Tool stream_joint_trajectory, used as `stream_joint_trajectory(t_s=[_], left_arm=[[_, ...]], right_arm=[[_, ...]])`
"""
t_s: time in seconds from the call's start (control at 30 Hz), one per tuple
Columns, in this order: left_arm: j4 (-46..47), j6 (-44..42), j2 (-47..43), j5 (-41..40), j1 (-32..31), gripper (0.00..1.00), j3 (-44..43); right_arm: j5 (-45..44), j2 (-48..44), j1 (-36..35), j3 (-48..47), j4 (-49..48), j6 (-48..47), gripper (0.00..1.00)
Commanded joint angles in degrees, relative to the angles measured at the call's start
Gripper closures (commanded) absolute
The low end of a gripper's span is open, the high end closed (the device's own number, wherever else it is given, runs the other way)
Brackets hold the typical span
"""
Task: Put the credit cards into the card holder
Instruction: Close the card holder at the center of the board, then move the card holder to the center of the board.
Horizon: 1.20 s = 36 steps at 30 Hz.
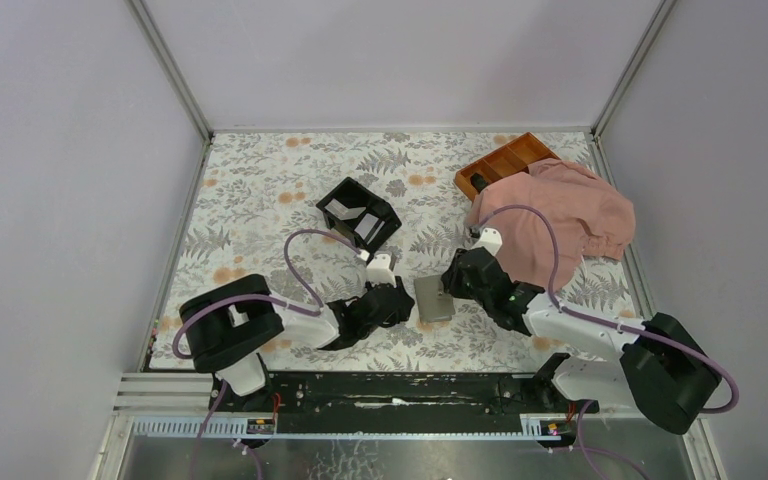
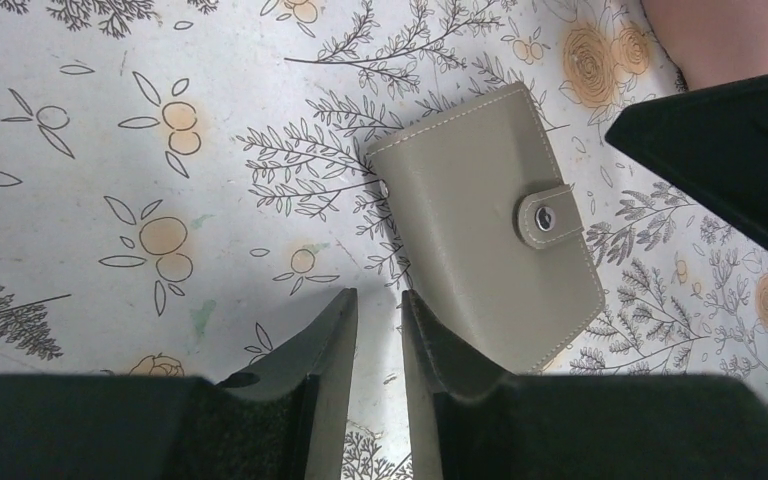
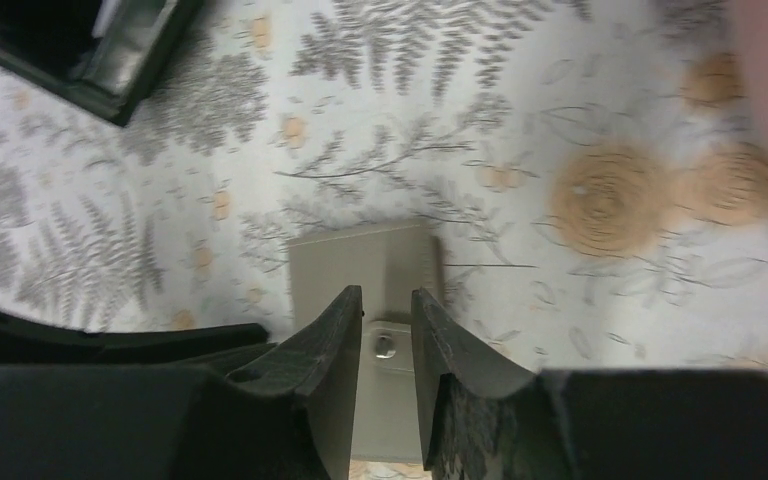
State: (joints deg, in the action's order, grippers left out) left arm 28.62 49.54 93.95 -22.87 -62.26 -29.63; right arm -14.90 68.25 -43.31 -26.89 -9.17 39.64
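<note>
The card holder (image 1: 434, 298) (image 2: 490, 230) (image 3: 365, 265) lies flat on the floral table, folded shut with its snap tab (image 2: 548, 217) fastened. My left gripper (image 1: 407, 301) (image 2: 378, 293) is low at its left edge, jaws a narrow gap apart with only tablecloth between them. My right gripper (image 1: 451, 283) (image 3: 387, 290) hovers at the holder's right side, jaws slightly apart with the snap tab (image 3: 387, 346) showing in the gap, and it grips nothing. No credit cards show plainly in any view.
A black two-compartment box (image 1: 359, 213) (image 3: 80, 50) with pale flat pieces inside stands behind the left gripper. An orange-brown divided tray (image 1: 505, 162) sits at the back right, partly under a pink cloth (image 1: 560, 215) (image 2: 730, 35). The right arm's dark body (image 2: 720, 150) looms beside the holder.
</note>
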Motion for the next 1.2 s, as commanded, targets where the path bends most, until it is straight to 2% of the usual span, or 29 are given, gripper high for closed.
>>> stream_joint_trajectory(t_s=[0.0,0.23,0.53,0.93,1.17], left_arm=[[1.7,0.2,2.1,0.5,-0.1,0.69,-0.2],[-0.8,0.7,3.1,0.4,-0.1,0.69,-1.3],[-4.6,1.4,2.1,-1.6,-0.1,0.67,-1.1],[-11.3,3.7,-5.8,-6.5,1.6,0.65,4.0],[-15.1,5.5,-12.8,-8.9,3.3,0.64,8.6]], right_arm=[[-10.3,-1.5,-0.4,-2.6,9.6,-0.7,0.69],[-10.9,3.6,-0.1,-1.7,10.6,0.3,0.75],[-2.8,10.1,-0.4,-1.8,5.9,0.0,0.84],[-4.3,19.1,-10.5,-7.9,4.9,4.6,0.85],[-4.5,22.5,-13.0,-10.9,4.4,5.5,0.85]])
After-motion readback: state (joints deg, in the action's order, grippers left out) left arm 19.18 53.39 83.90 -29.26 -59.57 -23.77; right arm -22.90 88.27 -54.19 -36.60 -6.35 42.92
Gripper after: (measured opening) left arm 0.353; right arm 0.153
